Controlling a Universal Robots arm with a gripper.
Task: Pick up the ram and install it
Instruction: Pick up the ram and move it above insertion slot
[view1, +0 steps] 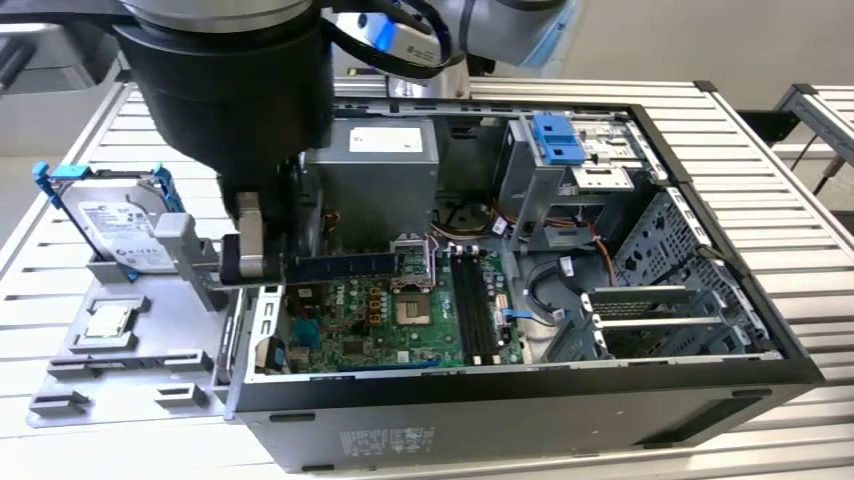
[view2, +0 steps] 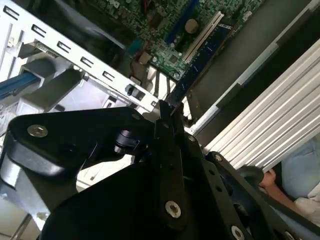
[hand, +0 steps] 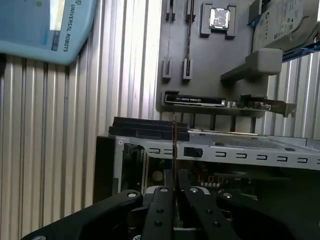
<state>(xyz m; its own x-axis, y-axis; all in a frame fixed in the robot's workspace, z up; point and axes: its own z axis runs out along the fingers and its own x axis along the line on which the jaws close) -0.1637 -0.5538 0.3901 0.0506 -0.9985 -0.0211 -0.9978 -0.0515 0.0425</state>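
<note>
My gripper (view1: 254, 258) is shut on the ram (view1: 347, 266), a thin dark blue stick. It holds it partway along, and the stick juts level toward the exterior view's right, above the left edge of the green motherboard (view1: 354, 335). The black memory slots (view1: 470, 295) lie further right on the board, apart from the stick. In the second wrist view the ram (view2: 200, 60) runs out from between the fingertips (view2: 161, 116) over the board. The first wrist view catches the ram (hand: 174, 150) edge-on as a thin line rising from the gripper (hand: 174, 186) above the case wall.
The open computer case (view1: 534, 410) lies on a slatted metal table (view1: 40, 250). To its left a grey fixture (view1: 154, 335) carries a hard drive in a blue bracket (view1: 114, 225) and a square silver processor chip (view1: 107, 320). A power supply (view1: 380, 170) and drive cage (view1: 558, 138) sit inside.
</note>
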